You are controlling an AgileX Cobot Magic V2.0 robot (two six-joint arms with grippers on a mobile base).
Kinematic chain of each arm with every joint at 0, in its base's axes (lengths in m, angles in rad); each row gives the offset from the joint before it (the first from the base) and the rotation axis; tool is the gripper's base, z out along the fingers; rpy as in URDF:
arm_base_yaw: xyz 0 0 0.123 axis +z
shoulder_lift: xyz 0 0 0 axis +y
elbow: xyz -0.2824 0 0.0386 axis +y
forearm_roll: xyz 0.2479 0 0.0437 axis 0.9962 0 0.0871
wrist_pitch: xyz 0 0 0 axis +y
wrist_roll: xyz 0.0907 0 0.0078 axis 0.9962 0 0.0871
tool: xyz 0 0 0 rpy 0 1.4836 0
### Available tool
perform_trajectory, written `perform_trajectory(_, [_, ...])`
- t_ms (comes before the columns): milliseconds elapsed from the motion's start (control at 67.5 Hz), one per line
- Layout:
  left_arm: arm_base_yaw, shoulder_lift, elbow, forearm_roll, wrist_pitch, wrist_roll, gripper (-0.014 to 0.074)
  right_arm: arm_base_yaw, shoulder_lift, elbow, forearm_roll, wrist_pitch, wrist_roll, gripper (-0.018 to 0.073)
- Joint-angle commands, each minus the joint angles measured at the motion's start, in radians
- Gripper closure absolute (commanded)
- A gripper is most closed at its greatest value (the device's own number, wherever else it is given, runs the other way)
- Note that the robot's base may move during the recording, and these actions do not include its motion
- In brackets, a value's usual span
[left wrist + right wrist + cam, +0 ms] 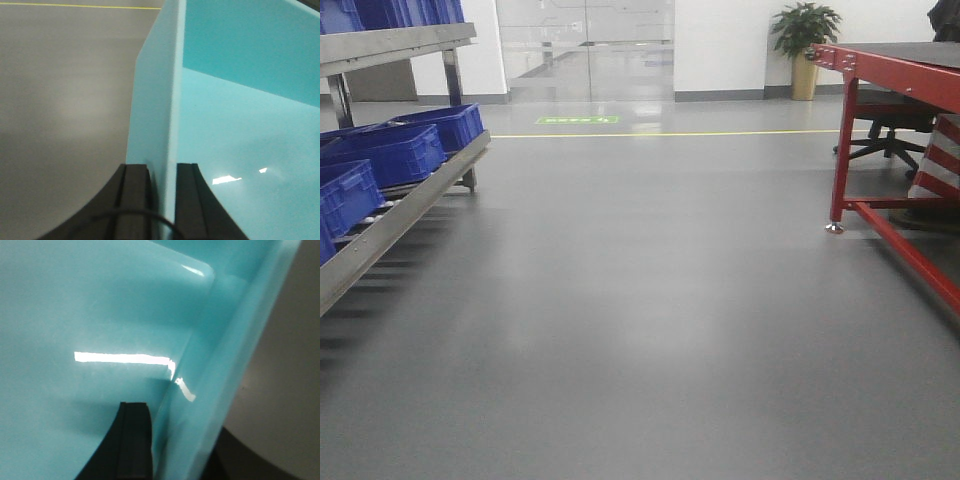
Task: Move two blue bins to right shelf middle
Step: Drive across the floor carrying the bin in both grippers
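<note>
Bin (240,130), light blue-turquoise plastic, glossy, smooth thin walls, open top. Left wall upright and seen edge-on, pinched between the two dark fingers of the left gripper (161,175). Right wall with rounded corner (200,275). The right gripper (175,445) has one dark finger (134,440) pressed against the inner face, the outer one mostly hidden.
</note>
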Motion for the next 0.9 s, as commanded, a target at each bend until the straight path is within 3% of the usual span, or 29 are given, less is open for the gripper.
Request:
perform_trajectory(0, [0.003, -0.021, -0.015, -0.033, -0.078, -0.026, 0.0707, -0.011, -0.006, -0.010, -0.034, -0.016, -0.025, 0.0712])
perform_trajectory(889, [0.003, -0.019, -0.015, -0.033, -0.081, -0.026, 0.0707, -0.011, -0.006, -0.010, -0.034, -0.023, -0.025, 0.0712])
